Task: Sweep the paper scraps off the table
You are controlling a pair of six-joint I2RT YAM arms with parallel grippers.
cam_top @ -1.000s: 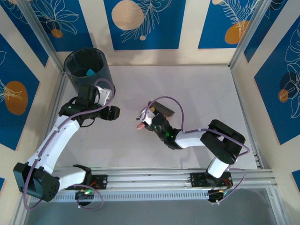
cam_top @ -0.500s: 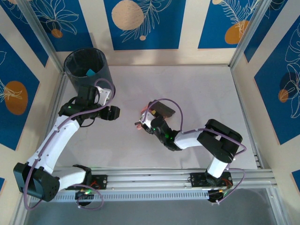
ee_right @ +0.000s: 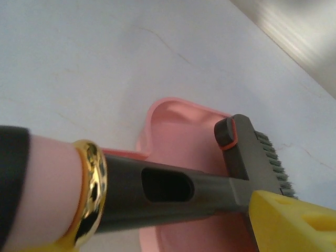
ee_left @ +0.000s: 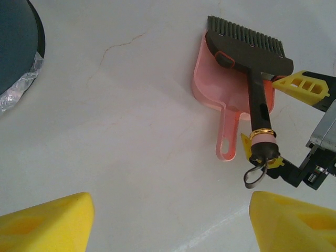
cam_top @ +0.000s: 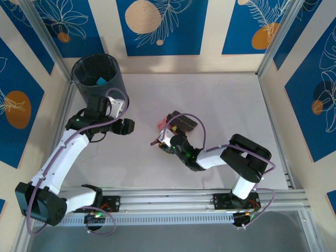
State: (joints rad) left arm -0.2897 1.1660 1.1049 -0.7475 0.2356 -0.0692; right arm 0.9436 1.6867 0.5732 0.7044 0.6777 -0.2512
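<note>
A teal paper scrap (cam_top: 100,80) lies inside the dark bin (cam_top: 97,76). On the table (cam_top: 226,100) rests a pink dustpan (ee_left: 231,100), with a dark brush (ee_left: 247,52) lying across it. My right gripper (cam_top: 164,137) straddles the brush handle (ee_right: 168,189). Its yellow fingers (ee_left: 302,86) stand wider apart than the handle, so it is open. My left gripper (ee_left: 170,226) hovers open over bare table, left of the dustpan and near the bin, with nothing between its fingertips (ee_left: 47,220).
The bin (ee_left: 16,47) stands at the table's far left corner, lined with clear plastic. Aluminium rails (cam_top: 273,121) and patterned walls enclose the table. A broad stretch of surface lies to the right and behind the dustpan.
My right gripper's jaws have spread apart around the brush handle, and that arm has lowered slightly. The left arm has stayed put.
</note>
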